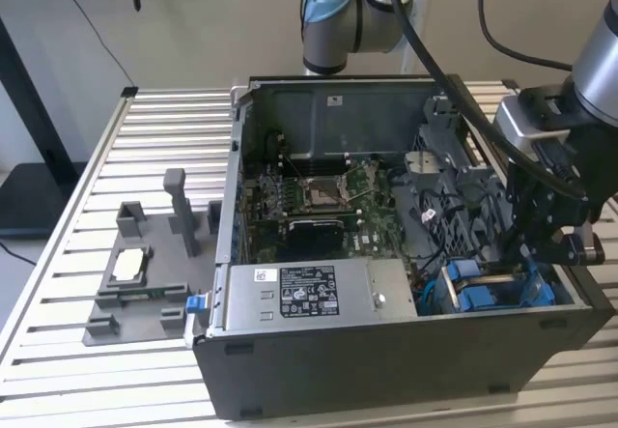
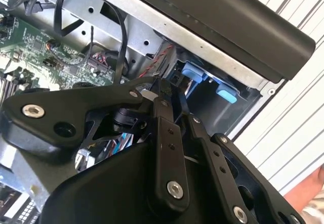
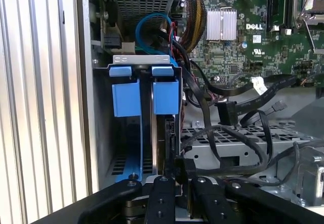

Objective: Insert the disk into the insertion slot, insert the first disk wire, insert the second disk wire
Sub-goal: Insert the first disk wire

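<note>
The disk (image 3: 164,138) stands on edge in the insertion slot (image 3: 147,62) of the drive cage, its blue carrier tab (image 3: 166,96) level with a neighbouring blue tab (image 3: 125,97). My gripper (image 3: 179,176) sits at the disk's near end with its fingers close together. Whether anything is pinched between them is hidden. In the second wrist view the gripper (image 2: 161,93) points at the cage by two blue tabs (image 2: 195,75). In the exterior view the gripper (image 1: 543,254) reaches into the case over the blue cage (image 1: 492,293). A loose black wire plug (image 3: 225,114) hangs beside the cage.
The open computer case (image 1: 386,351) lies on a slatted table (image 1: 164,119). Inside it are the motherboard (image 1: 319,196) and a long grey box with a white sticker (image 1: 309,298). A grey fixture with posts (image 1: 145,264) stands at the exterior view's left. Black cables (image 3: 238,138) loop beside the cage.
</note>
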Controlling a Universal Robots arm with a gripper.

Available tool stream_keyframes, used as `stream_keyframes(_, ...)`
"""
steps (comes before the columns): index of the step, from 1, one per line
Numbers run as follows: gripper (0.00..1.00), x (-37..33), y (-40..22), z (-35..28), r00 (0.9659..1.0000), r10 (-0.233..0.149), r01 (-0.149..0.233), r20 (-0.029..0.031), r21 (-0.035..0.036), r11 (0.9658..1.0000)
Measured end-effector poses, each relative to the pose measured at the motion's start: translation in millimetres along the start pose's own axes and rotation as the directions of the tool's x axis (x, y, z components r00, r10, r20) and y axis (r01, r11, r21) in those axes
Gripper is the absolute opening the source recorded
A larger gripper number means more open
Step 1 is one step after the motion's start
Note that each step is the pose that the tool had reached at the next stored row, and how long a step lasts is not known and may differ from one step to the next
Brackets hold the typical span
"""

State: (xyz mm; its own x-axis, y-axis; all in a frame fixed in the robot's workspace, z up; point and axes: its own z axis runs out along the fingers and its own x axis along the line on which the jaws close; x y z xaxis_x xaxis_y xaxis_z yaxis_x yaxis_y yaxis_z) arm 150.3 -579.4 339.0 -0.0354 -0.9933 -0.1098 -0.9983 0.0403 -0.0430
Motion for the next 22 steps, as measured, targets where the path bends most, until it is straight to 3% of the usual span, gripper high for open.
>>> stream_keyframes(5,0.19,0.5,0.1,4.4,1.0,-0.003,0.003,-0.0008,-0.0013,1.0)
stream_keyframes(15,0.2,0.6,0.3,5.9,1.0,-0.007,0.007,0.002,-0.0019,1.0)
stream_keyframes(16,0.27,0.5,0.2,4.5,1.0,-0.007,0.007,0.0005,-0.0018,1.0)
stream_keyframes(17,0.27,0.2,0.1,2.4,1.0,-0.007,0.007,0.0013,-0.0018,1.0)
stream_keyframes(22,0.27,-2.2,-0.9,-20.2,1.0,-0.007,0.007,0.0008,-0.0019,1.0)
